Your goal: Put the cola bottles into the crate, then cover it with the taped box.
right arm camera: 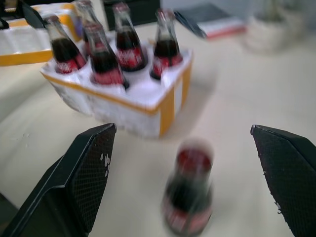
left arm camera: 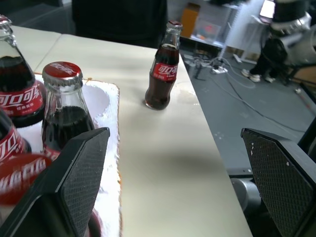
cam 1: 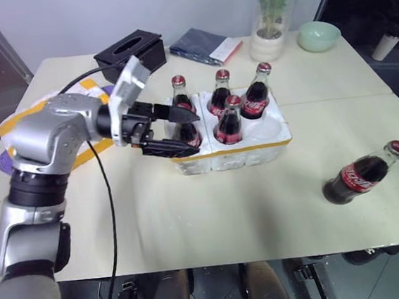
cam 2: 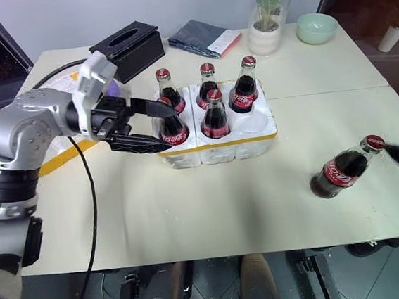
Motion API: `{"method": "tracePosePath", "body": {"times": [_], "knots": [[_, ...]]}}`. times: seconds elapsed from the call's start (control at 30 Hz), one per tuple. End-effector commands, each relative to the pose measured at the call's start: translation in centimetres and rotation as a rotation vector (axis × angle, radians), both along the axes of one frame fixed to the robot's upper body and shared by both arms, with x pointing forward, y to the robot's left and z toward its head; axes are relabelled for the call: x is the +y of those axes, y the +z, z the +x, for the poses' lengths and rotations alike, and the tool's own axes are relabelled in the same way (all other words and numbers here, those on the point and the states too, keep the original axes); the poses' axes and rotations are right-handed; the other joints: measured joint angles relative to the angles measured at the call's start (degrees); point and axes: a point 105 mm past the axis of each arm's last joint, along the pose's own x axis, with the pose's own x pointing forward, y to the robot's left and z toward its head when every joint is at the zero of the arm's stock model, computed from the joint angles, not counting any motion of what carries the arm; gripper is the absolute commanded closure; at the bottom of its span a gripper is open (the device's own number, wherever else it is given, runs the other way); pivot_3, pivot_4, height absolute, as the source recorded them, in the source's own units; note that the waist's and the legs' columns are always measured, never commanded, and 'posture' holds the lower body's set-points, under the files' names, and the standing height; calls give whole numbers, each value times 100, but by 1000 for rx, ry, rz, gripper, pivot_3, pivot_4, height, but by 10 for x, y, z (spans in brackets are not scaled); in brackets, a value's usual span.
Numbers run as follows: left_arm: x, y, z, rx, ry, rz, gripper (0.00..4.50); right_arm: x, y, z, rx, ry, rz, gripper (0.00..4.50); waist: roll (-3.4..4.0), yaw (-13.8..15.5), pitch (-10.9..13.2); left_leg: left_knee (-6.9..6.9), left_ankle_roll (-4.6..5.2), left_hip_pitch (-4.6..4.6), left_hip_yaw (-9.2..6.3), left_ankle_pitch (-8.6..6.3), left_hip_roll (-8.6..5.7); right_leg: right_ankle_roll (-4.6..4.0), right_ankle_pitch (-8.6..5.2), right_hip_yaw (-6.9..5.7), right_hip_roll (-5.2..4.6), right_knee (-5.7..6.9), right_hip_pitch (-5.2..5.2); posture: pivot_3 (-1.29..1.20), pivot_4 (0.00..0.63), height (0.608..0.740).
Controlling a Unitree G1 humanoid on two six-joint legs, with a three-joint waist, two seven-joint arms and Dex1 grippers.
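Left eye view has the crate point(cam 1: 253, 151) sitting mid-table point(cam 1: 192, 221) with five cola bottles point(cam 1: 256, 96) standing in its sockets, so one socket at the front right corner is empty. The sixth bottle point(cam 1: 361, 176) stands by itself on the table, well off to the right of the crate, near the table's front edge.

The left gripper point(cam 1: 183, 130) is right at the crate's left end, pointing sideways across it, fingers spread wide with nothing held between them. One finger sits up by the neck of the near left bottle, the other is down at the crate's front left corner; can't tell if either actually touches.

Right wrist view: the right gripper point(right arm camera: 197, 182) also has its fingers wide open and empty, and the lone bottle is in front of them, apart from both.

The taped box point(cam 1: 77, 129) is behind the left arm on the left side of the table, mostly hidden. A black tissue box point(cam 1: 130, 51) sits at the back.
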Motion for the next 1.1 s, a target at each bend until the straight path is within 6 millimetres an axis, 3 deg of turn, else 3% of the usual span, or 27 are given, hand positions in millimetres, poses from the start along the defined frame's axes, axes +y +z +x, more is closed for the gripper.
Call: {"method": "tracePosePath", "body": {"times": [0.03, 0.23, 0.57, 1.1], "knots": [[-3, 6, -3, -63, -46, 12, 41, 13, -20, -14, 0, -52, -5, 0, -1, 3, -3, -4, 0, 2, -1, 0, 2, 0, 0, -1, 1, 0, 1, 0, 150, 740], [-9, 5, -8, -66, -89, 17, 41, 24, -63, -13, 54, -143, 83, 0, 6, -11, -7, -1, -1, 2, 1, -1, 5, -2, -1, 2, 3, -4, 2, 0, 150, 740], [-5, 6, -20, -68, -110, 42, 41, 23, -98, 13, 51, -229, 175, 0, 11, 8, -8, -7, -1, 1, -2, -1, 6, -22, -11, 2, 3, -2, -5, 0, 150, 740], [5, 7, -33, -81, -74, 62, 41, 24, -105, 47, -14, -180, 237, 0, 12, -15, -8, -9, -1, 4, -2, -1, 8, -25, -12, 3, 5, 1, -6, 0, 150, 740]]}}
